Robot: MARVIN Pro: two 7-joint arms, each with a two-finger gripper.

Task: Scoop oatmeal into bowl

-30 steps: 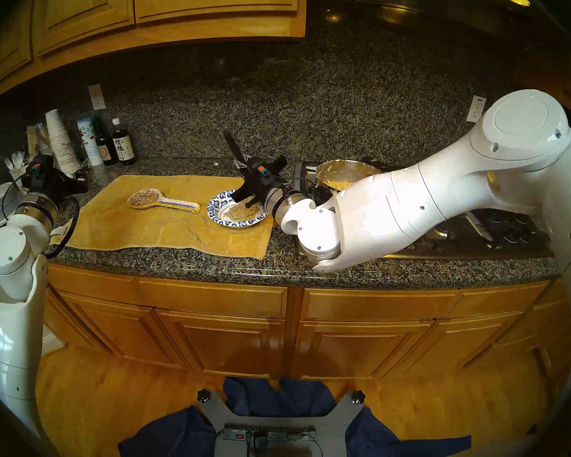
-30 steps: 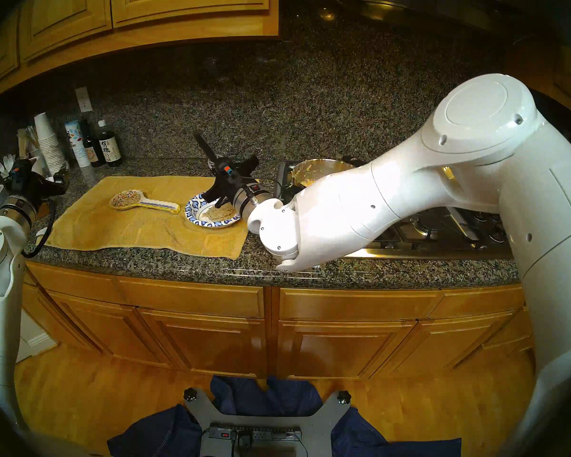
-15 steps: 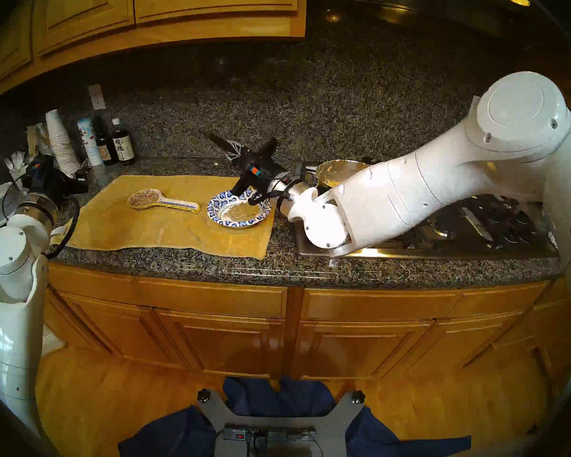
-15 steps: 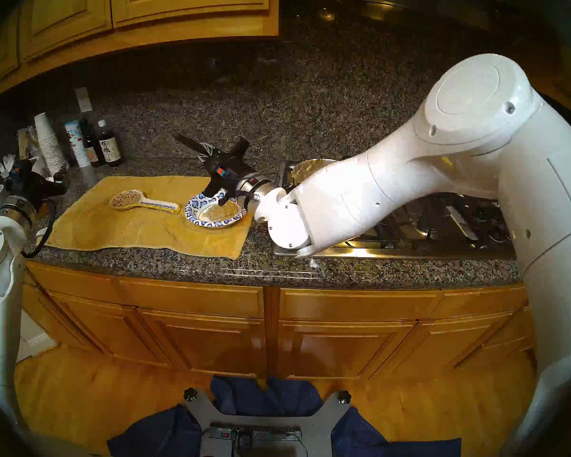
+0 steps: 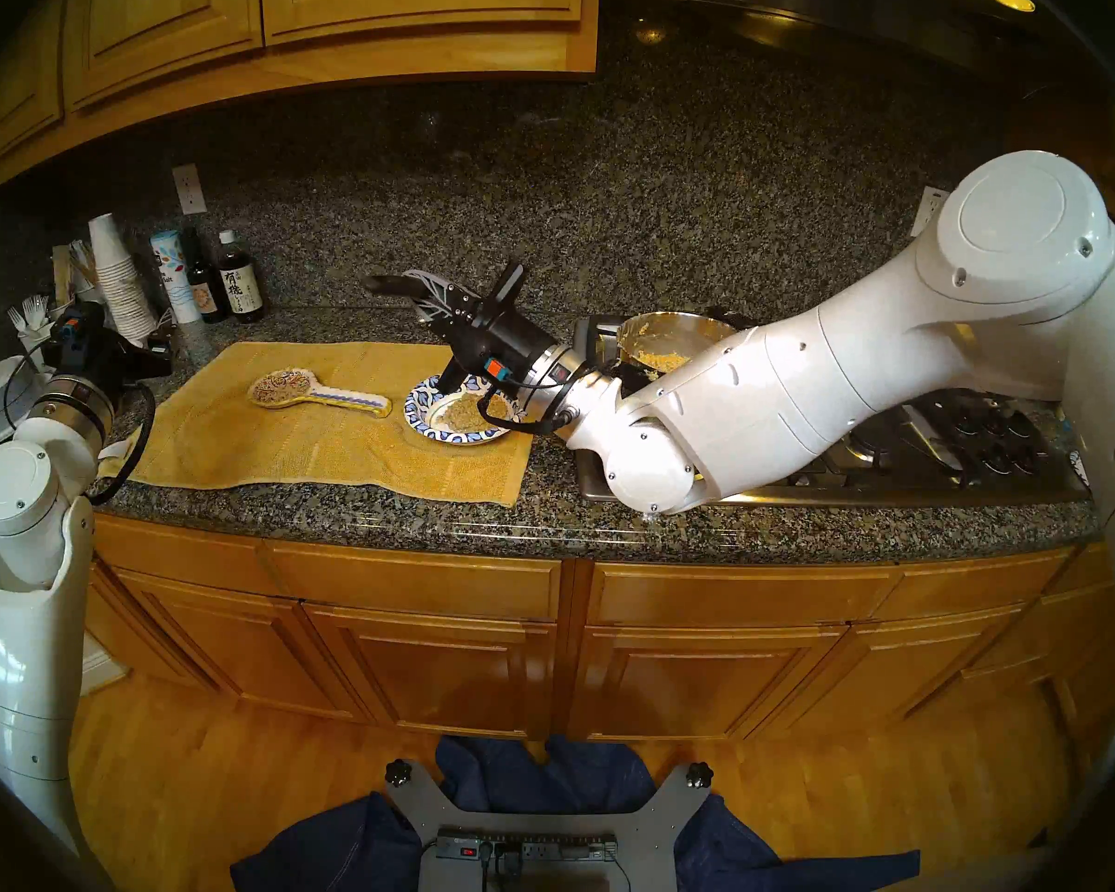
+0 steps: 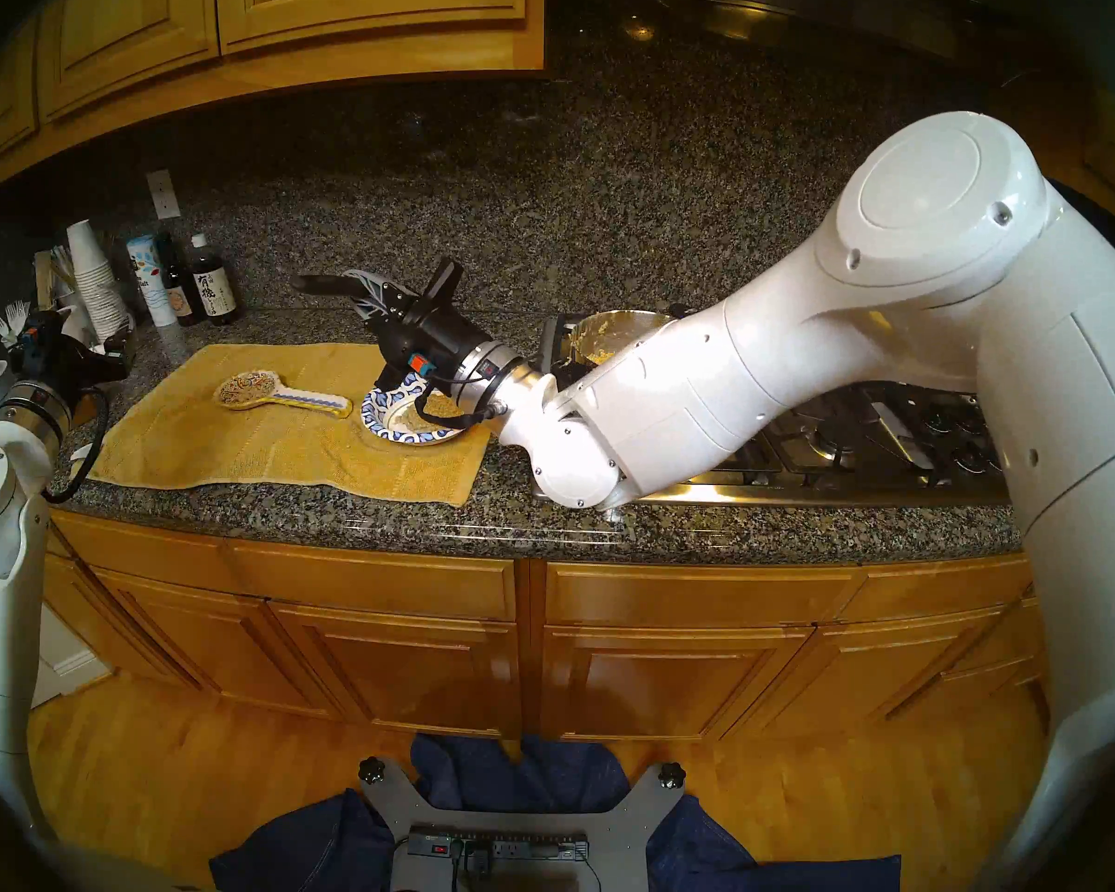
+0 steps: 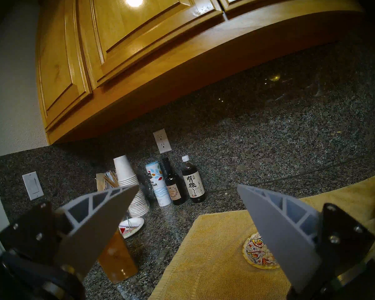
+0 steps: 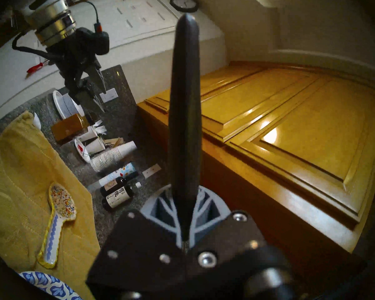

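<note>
My right claw (image 5: pixel 429 295) is pinching a black utensil handle (image 8: pixel 183 119). Below and just in front of it sits the bowl (image 5: pixel 421 414) holding oatmeal (image 5: pixel 461 414), near the yellow towel's (image 5: pixel 323 434) right edge. More oatmeal is in the pan (image 5: pixel 661 340) farther behind. My left claw (image 7: pixel 186 208) is spread wide over the counter (image 7: pixel 160 228), well apart from the bowl.

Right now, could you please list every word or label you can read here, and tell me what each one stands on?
"Salt": white canister, with more letters cut off before it.
"有機" in large characters: dark bottle's label; its smaller characters are too blurred.
"OIL": neighbouring dark bottle; the word above it is unreadable.
Clock face: too small to read.
</note>
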